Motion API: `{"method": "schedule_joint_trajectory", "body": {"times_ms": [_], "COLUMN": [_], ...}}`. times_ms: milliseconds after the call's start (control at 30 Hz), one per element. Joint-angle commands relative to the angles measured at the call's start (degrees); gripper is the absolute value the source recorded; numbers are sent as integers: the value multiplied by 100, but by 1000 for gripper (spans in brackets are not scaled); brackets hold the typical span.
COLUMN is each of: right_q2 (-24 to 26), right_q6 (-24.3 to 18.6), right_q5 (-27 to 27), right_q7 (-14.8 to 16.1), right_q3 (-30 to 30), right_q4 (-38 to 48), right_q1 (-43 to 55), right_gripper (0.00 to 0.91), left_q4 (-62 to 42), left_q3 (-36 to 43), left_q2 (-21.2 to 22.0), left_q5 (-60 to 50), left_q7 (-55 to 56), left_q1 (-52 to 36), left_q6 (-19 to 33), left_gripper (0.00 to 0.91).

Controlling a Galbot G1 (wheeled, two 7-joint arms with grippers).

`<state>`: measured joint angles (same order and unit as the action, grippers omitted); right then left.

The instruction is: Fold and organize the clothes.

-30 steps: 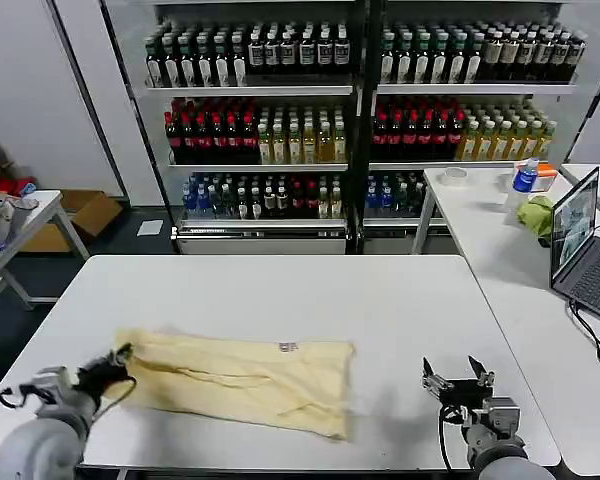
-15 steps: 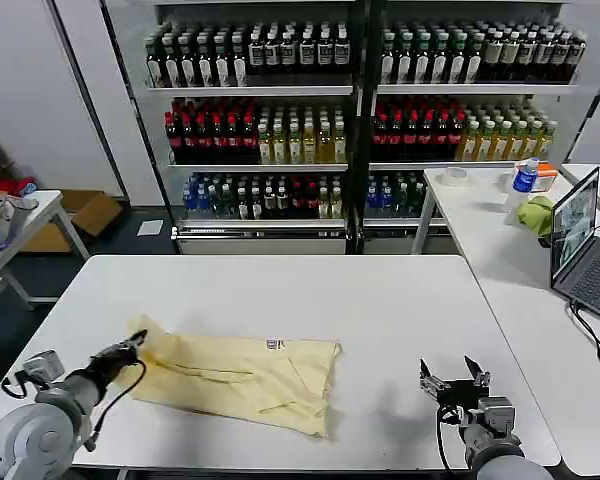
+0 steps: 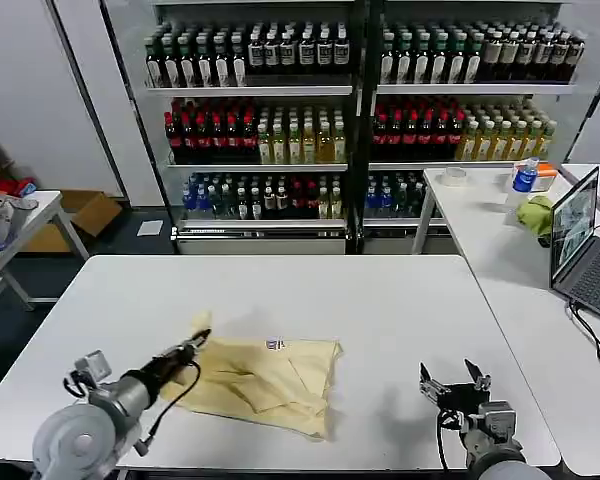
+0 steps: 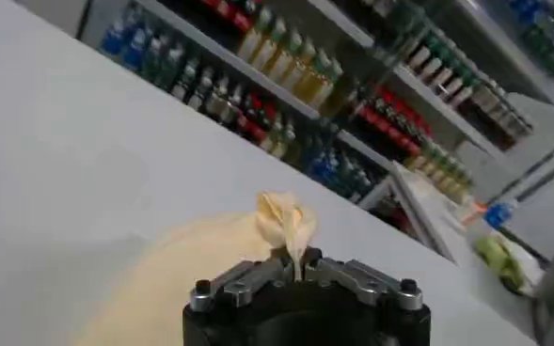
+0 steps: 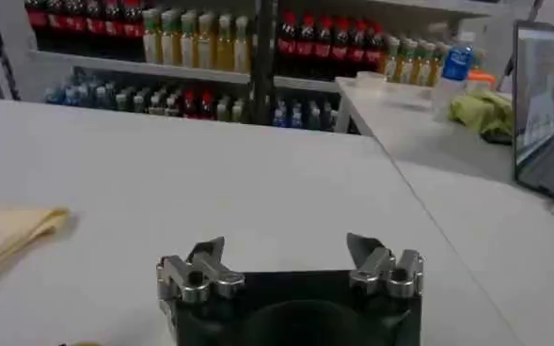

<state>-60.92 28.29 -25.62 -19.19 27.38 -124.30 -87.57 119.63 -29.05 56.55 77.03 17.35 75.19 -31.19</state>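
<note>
Pale cream-yellow, wrinkled soft fabric garment (image 3: pixel 265 377) lies on the near-left part of the white table (image 3: pixel 380 300), partly doubled over, dark label near its far edge. The left gripper (image 3: pixel 195 343) is clamped on its left edge, a pinched tuft standing up between the jaws in the left wrist view (image 4: pixel 286 226). Judged light, limp, prone to sagging; best held at corners or hems. The right gripper (image 3: pixel 452 383), fingers apart, waits at the near-right table edge.
</note>
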Motion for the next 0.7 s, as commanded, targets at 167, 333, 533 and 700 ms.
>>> {"method": "schedule_joint_trajectory", "body": {"times_ms": [167,333,533,700], "right_q2": [-76,-90,-158,-219], "right_q6": [9,9,8,1], "right_q5": [85,132,189,220], "right_q7": [-9,-4,-8,-4], "right_q3": [-47,-34,-34,-44], "right_q4": [-80,-139,-138,-99], "right_q1": [-12,-72,-89,-83], "right_gripper": [907,907,907,907], "left_q4": [65,-69,-329,-526], "left_q3": [1382,1576,1839,2006], "left_q2": [554,741,896,1018], "left_q5": [-301,-391,-463,-631], "left_q7": [37,74,98,77], "left_q1": [-303,-618,-890,-929], "left_q6": [8,23,47,75], "left_gripper": [10,10,10,514]}}
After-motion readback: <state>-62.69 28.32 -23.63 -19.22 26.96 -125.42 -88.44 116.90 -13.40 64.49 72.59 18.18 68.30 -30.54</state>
